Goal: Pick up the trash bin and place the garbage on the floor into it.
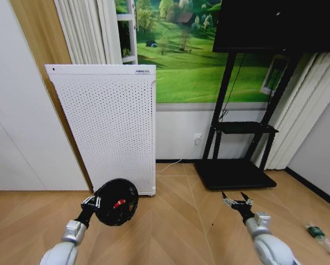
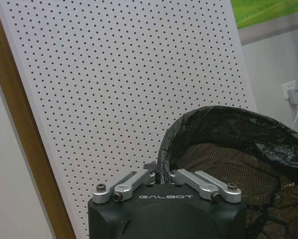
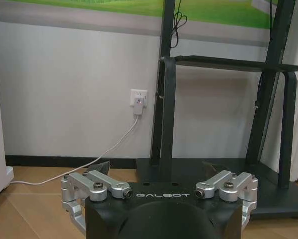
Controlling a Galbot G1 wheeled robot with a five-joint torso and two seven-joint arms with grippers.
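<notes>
My left gripper (image 1: 97, 201) is shut on the rim of the trash bin (image 1: 117, 202), a small black round mesh basket held off the floor and tipped with its mouth towards me. A red piece of garbage (image 1: 119, 203) lies inside it. In the left wrist view the fingers (image 2: 139, 180) pinch the bin's lined rim (image 2: 228, 117). My right gripper (image 1: 237, 200) hangs open and holds nothing, low over the floor at the right; its jaws (image 3: 156, 168) stand wide apart. A small green bottle (image 1: 318, 232) lies on the floor at the far right.
A tall white perforated appliance (image 1: 107, 127) stands against the wall right behind the bin. A black TV stand (image 1: 237, 172) with a flat base sits at the back right, beside a wall socket and cable (image 3: 138, 99). Bare wooden floor (image 1: 176, 232) lies between my arms.
</notes>
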